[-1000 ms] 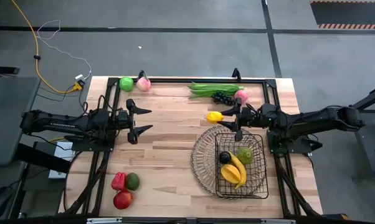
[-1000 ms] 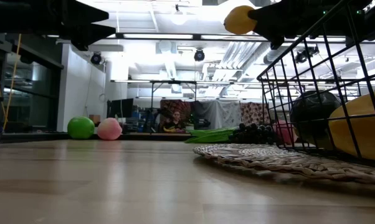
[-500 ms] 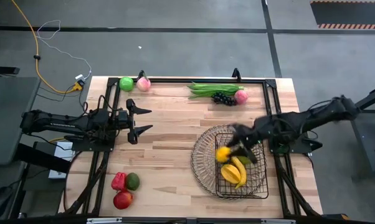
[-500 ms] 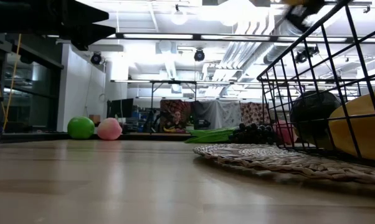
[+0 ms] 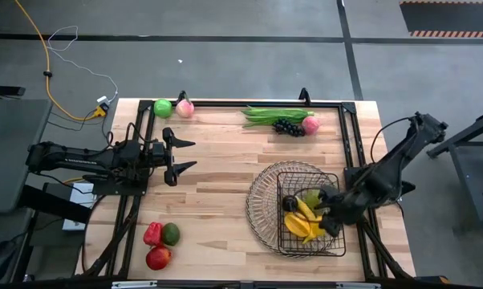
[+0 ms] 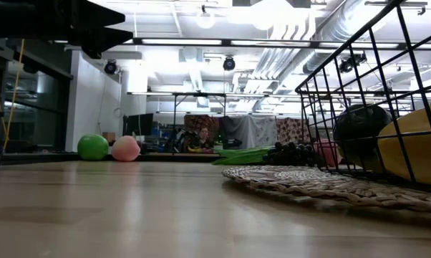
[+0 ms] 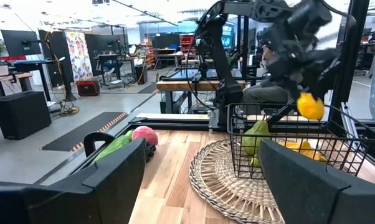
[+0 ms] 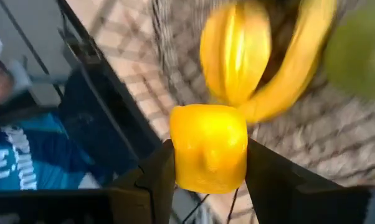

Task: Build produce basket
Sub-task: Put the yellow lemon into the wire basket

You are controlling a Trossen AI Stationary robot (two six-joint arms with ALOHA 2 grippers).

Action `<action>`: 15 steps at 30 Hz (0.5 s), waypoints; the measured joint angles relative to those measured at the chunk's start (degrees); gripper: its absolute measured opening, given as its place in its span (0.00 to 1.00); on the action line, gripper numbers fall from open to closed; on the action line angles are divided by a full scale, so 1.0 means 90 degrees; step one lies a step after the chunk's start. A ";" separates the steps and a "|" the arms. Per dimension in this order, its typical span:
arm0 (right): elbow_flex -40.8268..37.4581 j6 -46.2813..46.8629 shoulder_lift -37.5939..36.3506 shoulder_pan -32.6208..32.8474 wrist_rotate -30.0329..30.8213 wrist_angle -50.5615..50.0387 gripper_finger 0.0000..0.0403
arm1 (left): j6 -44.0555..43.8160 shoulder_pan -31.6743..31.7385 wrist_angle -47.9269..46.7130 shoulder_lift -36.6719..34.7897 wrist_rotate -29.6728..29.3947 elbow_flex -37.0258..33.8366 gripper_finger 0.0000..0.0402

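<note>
Right gripper (image 8: 206,163) is pinching the lemon (image 8: 207,147) over the wire basket (image 5: 263,210) at lower right of the high view, banana and star fruit inside. Left gripper (image 5: 185,156) hangs mid-left, jaws spread.

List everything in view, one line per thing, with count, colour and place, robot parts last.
Basket: one, dark wire on a woven rim, right half of table.
Banana and star fruit: one each, yellow, in the basket.
Pear: one, green, in the basket.
Lemon: one, yellow, held above the basket.
Green beans: one bunch, far edge.
Grapes: one dark bunch, beside the beans.
Peaches: two, pink, far edge.
Green apple: one, far left.
Pepper, avocado, red apple: near left.
Left gripper: jaws open, empty, left side.
Right gripper: shut on the lemon.
</note>
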 joint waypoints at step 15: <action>0.0000 -0.0040 0.1624 -0.0007 -0.0641 0.0353 0.38 | 0.0168 0.0000 0.0005 0.0000 -0.0007 0.0000 0.75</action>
